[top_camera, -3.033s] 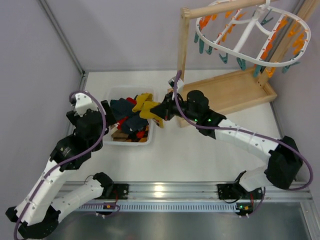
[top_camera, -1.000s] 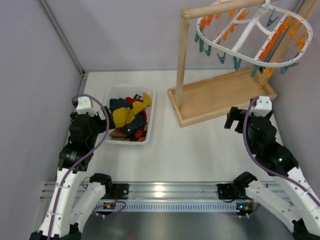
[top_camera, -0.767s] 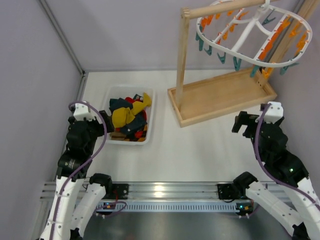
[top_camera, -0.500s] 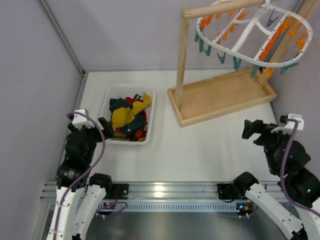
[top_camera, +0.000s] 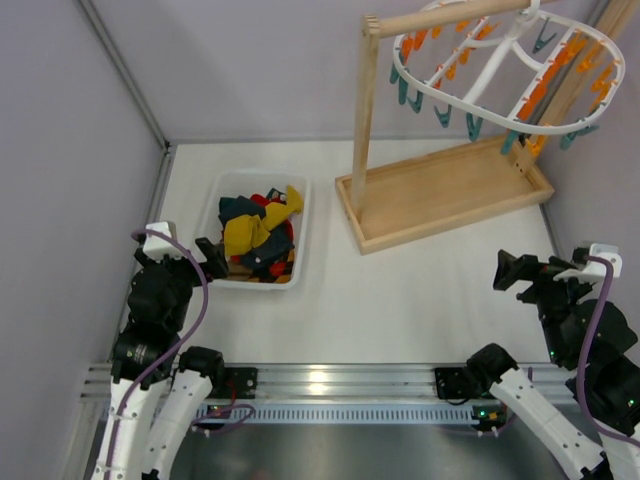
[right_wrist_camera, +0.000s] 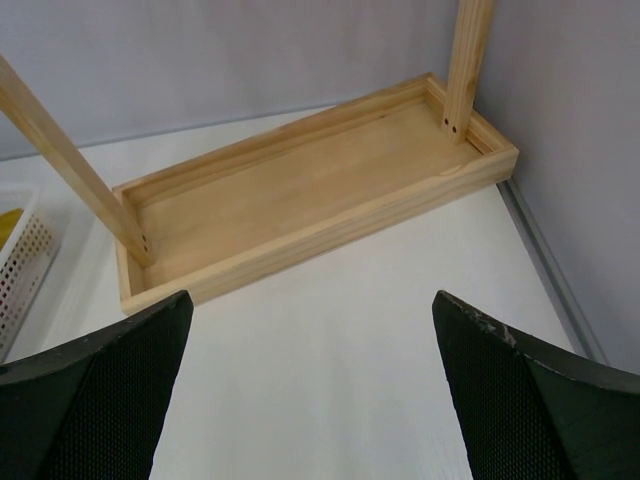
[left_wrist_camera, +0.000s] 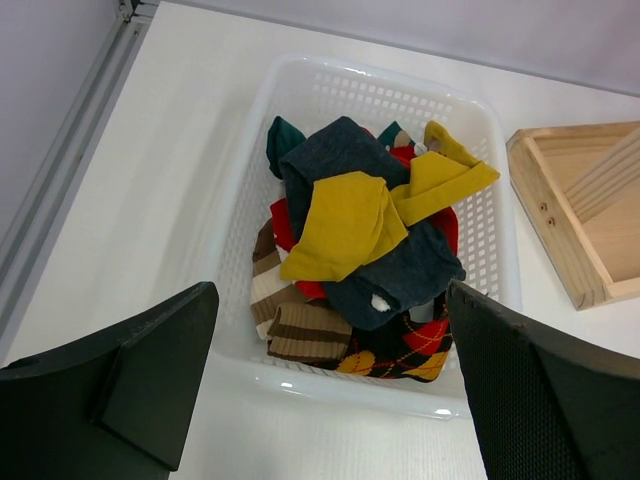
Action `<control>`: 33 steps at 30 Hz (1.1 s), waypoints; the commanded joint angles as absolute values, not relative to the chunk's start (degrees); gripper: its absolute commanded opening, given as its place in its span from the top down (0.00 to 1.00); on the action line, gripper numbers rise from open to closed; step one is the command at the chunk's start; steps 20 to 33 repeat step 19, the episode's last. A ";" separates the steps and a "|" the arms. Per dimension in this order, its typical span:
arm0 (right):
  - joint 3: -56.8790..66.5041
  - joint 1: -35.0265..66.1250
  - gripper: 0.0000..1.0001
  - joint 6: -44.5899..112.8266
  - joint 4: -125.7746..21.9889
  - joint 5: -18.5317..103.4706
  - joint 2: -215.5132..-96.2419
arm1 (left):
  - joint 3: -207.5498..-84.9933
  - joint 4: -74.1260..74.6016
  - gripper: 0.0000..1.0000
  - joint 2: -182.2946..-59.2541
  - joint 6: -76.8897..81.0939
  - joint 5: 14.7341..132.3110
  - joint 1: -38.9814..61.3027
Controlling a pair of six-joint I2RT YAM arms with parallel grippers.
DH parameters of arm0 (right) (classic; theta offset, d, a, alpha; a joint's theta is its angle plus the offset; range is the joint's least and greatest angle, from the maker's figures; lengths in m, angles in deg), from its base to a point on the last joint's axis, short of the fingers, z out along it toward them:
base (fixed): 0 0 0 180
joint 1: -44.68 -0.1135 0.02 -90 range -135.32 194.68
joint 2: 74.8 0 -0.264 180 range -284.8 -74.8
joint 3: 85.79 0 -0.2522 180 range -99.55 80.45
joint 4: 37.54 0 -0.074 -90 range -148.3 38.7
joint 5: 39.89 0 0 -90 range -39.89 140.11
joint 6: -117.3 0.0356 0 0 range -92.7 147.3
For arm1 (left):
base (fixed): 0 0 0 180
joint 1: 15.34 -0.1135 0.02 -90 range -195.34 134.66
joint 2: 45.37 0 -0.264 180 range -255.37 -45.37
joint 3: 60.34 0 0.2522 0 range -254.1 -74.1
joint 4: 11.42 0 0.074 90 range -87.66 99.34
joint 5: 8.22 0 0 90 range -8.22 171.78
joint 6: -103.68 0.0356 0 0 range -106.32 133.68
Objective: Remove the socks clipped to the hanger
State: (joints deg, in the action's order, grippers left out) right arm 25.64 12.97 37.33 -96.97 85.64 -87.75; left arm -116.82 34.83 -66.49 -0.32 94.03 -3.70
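Note:
The white oval hanger (top_camera: 495, 66) hangs from the wooden stand at the top right, its rim lined with orange and teal clothespins. No sock shows on it. The socks (top_camera: 250, 232) lie heaped in a white basket (top_camera: 303, 235) at the centre left; the left wrist view shows mustard, dark, red and striped socks (left_wrist_camera: 350, 225). My left gripper (top_camera: 207, 258) is open just near of the basket (left_wrist_camera: 240, 200), with nothing between its fingers (left_wrist_camera: 160, 370). My right gripper (top_camera: 518, 272) is open and empty at the near right, above bare table (right_wrist_camera: 312, 300).
The light wooden stand has an upright post (top_camera: 365, 100) and a tray base (top_camera: 445, 195) at the back right; the right wrist view shows the tray base (right_wrist_camera: 310, 190) just ahead. Grey walls close in the left, back and right sides.
The right gripper left a mustard sock in the basket and swung back to the near right. The left arm sank a little, staying near the basket. The left gripper stayed open; the right one opened.

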 commanded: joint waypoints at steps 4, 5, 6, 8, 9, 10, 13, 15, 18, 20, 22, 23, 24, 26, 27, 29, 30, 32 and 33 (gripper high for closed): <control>25.08 13.39 0.00 36.27 -97.09 85.53 -88.42 | -116.38 32.14 0.01 -65.58 -0.03 97.86 -2.95; 25.16 13.39 0.00 36.09 -96.91 85.36 -88.68 | -116.29 32.05 0.01 -65.41 -0.03 97.87 -2.86; 25.25 13.39 0.00 36.01 -96.74 85.53 -88.86 | -116.20 32.05 0.01 -65.15 0.06 97.87 -2.86; 25.43 13.39 0.01 35.66 -96.39 85.62 -89.21 | -116.20 31.96 0.01 -65.14 0.06 98.13 -2.77; 25.51 13.39 0.01 35.74 -96.47 85.62 -89.38 | -116.20 32.05 0.01 -65.14 0.06 98.13 -2.68; 25.69 13.39 0.01 35.74 -96.30 85.53 -89.39 | -116.20 32.05 0.01 -65.06 0.06 98.13 -2.68; 26.04 13.39 0.01 35.92 -96.03 85.36 -89.48 | -116.20 32.05 0.01 -65.32 0.06 97.96 -2.60; 26.04 13.39 0.00 36.18 -96.30 85.00 -89.74 | -116.20 32.05 0.01 -65.23 0.15 98.13 -2.59; 26.13 13.30 0.01 36.44 -96.74 85.18 -90.09 | -116.11 32.05 0.01 -65.06 0.15 98.13 -2.51; 26.22 13.30 0.00 36.53 -96.74 85.18 -90.18 | -116.20 32.05 0.01 -65.06 0.15 98.13 -2.51; 26.22 13.30 0.00 36.53 -96.74 85.18 -90.18 | -116.20 32.05 0.01 -65.06 0.15 98.13 -2.51; 26.22 13.30 0.00 36.53 -96.74 85.18 -90.18 | -116.20 32.05 0.01 -65.06 0.15 98.13 -2.51; 26.22 13.30 0.00 36.53 -96.74 85.18 -90.18 | -116.20 32.05 0.01 -65.06 0.15 98.13 -2.51; 26.22 13.30 0.00 36.53 -96.74 85.18 -90.18 | -116.20 32.05 0.01 -65.06 0.15 98.13 -2.51; 26.22 13.30 0.00 36.53 -96.74 85.18 -90.18 | -116.20 32.05 0.01 -65.06 0.15 98.13 -2.51; 26.22 13.30 0.00 36.53 -96.74 85.18 -90.18 | -116.20 32.05 0.01 -65.06 0.15 98.13 -2.51; 26.22 13.30 0.00 36.53 -96.74 85.18 -90.18 | -116.20 32.05 0.01 -65.06 0.15 98.13 -2.51; 26.22 13.30 0.00 36.53 -96.74 85.18 -90.18 | -116.20 32.05 0.01 -65.06 0.15 98.13 -2.51; 26.22 13.30 0.00 36.53 -96.74 85.18 -90.18 | -116.20 32.05 0.01 -65.06 0.15 98.13 -2.51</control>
